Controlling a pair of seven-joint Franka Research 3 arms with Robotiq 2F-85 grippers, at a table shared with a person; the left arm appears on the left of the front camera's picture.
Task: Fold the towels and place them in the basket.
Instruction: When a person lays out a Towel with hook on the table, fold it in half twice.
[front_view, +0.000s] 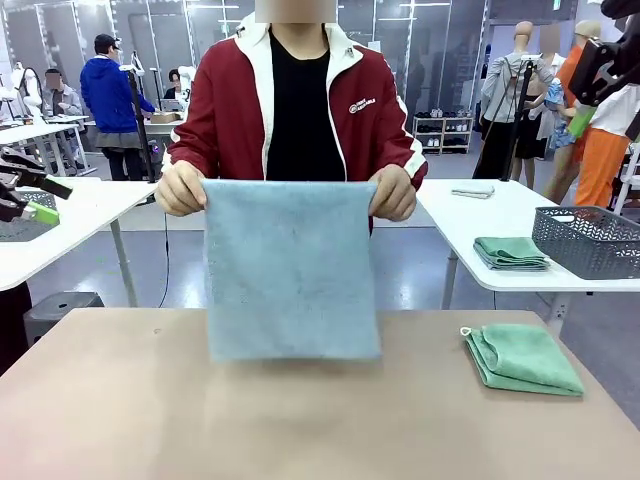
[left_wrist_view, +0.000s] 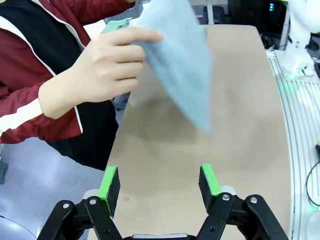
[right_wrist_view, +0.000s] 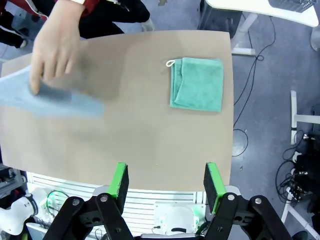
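A person at the far side holds the light blue towel (front_view: 290, 270) up by its two top corners, and it hangs flat with its lower edge at the brown table (front_view: 150, 410). In the left wrist view the blue towel (left_wrist_view: 180, 55) hangs from a hand (left_wrist_view: 100, 70). A folded mint green towel (front_view: 522, 358) with a white loop lies on the table's right side and is also in the right wrist view (right_wrist_view: 197, 84). The dark grey basket (front_view: 588, 240) stands on a white side table behind. My left gripper (left_wrist_view: 159, 187) and right gripper (right_wrist_view: 164, 182) are open, empty and above the table.
Another folded green towel (front_view: 510, 252) lies on the white side table (front_view: 470, 215) next to the basket. A second white table (front_view: 80, 215) stands at the back left, near my left gripper (front_view: 45, 198). People and equipment stand farther off.
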